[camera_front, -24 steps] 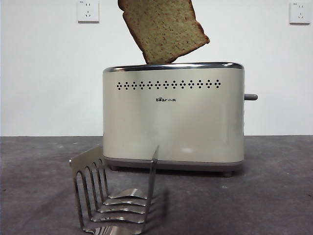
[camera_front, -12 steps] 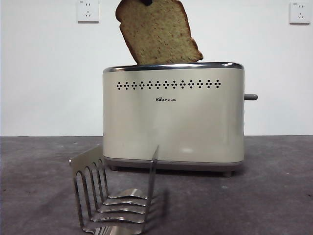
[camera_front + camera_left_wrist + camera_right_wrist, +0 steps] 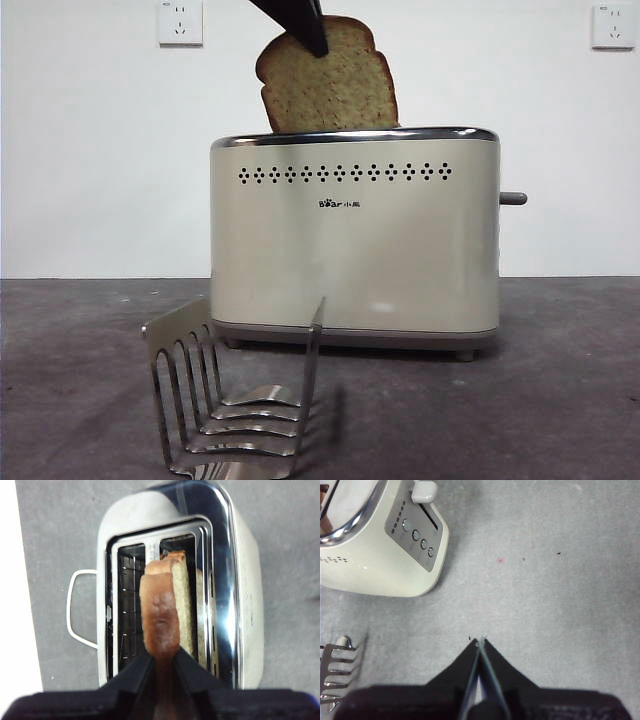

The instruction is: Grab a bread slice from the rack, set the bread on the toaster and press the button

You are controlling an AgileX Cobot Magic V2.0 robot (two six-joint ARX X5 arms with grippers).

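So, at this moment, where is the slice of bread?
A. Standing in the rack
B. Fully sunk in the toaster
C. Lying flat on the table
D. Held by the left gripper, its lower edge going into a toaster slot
D. The left gripper is shut on the slice of bread, whose lower edge dips below the rim of the toaster; the rack holds no slice.
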